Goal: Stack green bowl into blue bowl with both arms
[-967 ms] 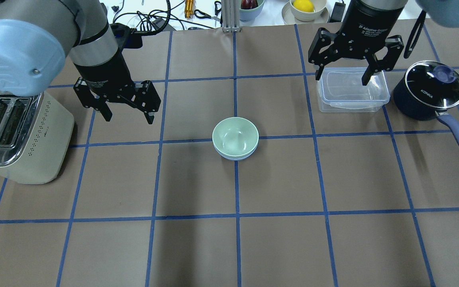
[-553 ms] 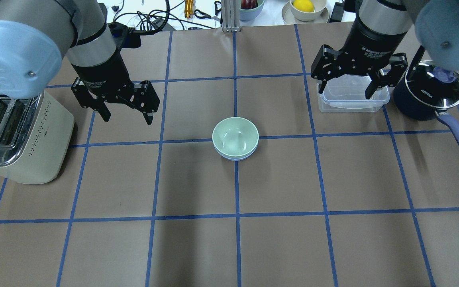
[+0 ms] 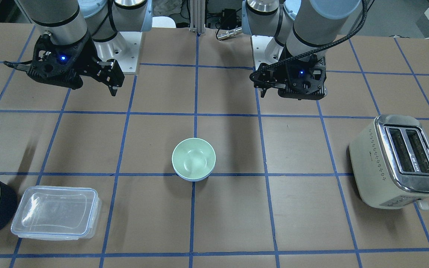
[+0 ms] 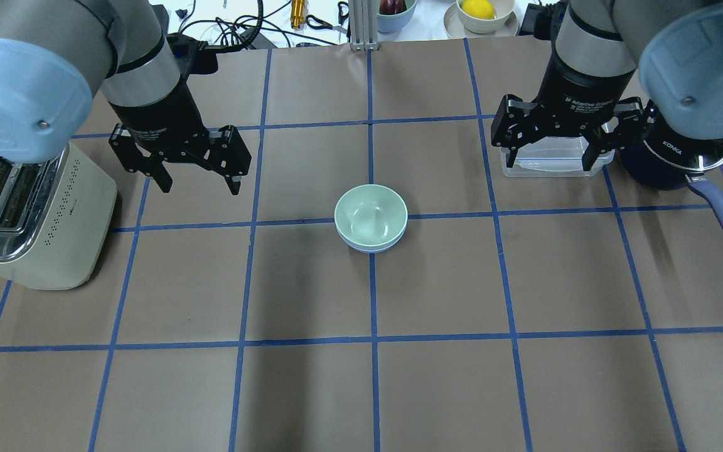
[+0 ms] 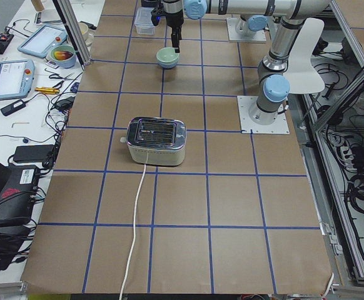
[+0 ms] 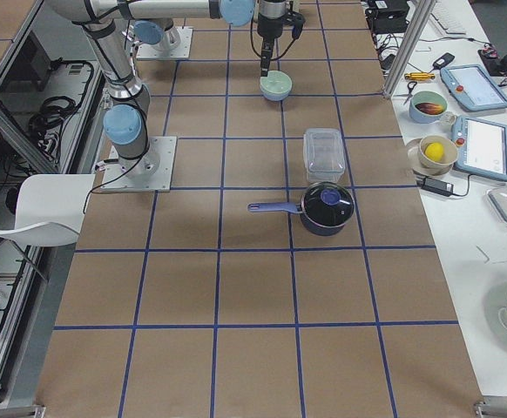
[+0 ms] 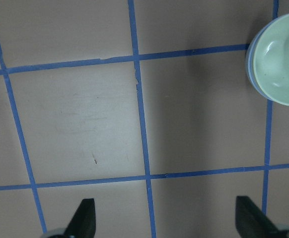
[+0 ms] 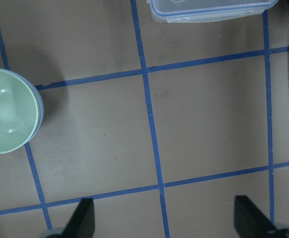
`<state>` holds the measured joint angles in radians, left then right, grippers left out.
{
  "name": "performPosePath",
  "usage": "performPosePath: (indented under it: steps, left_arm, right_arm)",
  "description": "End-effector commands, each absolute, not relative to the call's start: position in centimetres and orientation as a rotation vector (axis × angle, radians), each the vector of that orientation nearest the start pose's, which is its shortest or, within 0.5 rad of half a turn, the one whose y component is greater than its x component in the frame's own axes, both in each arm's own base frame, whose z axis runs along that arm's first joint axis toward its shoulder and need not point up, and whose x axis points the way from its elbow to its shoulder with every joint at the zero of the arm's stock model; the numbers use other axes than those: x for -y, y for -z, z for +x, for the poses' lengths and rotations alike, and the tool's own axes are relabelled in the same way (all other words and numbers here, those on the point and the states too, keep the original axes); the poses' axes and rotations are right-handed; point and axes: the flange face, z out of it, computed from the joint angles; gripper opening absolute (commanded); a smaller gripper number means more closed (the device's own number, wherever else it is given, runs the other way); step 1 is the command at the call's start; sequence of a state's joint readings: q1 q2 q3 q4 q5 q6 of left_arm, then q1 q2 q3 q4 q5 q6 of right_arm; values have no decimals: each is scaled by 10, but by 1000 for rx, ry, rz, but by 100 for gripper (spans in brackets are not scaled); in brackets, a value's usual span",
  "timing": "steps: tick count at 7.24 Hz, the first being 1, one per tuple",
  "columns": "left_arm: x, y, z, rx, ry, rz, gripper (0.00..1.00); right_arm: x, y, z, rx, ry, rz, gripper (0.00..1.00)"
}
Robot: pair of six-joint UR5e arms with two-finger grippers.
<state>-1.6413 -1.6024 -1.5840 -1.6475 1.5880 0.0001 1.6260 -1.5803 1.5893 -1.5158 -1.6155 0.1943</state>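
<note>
In the overhead view the left gripper (image 4: 200,183) hung above the table (image 4: 437,282) with its fingers spread wide and nothing between them. The right gripper (image 4: 550,162) hung the same way, wide and empty. The green bowl (image 4: 371,216) sat nested in the blue bowl (image 4: 371,250), of which only a thin rim showed. This stack stood on the table between the two grippers, lower than both and touched by neither. A clear lidded container (image 4: 524,168) showed behind the right gripper's fingers, with a dark saucepan (image 4: 666,172) on that gripper's outer side and a toaster (image 4: 41,220) on the left gripper's outer side. In the front-facing view both grippers hung nearer the robot's base than the stack, and the container and saucepan lay well beyond the right one. From each end of the table the near gripper overlapped the stack in the line of sight, and its opening could not be judged there. The left wrist view showed that gripper's fingers far apart over bare table, the stack ahead on their right. The right wrist view showed equally wide fingers, the stack off to their left and the container straight ahead at the top edge.
</note>
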Motion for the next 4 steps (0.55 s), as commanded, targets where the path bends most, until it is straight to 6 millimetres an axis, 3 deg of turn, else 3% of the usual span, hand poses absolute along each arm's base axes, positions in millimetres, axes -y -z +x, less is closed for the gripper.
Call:
performPosePath:
  steps: [1,2,4]
  left_arm:
    - [481,-461,-166,-3115,-181,109,100]
    - [479,-465,-166,-3121,-167,109,100]
    - [478,-467,-167,-3123,-160,109,100]
  right_arm:
    - [471,-491,160,-3168,-104,210,100]
    - [468,-503,165,-3119,-126,193,100]
    - [468,-507,165,-3112,-120,191,100]
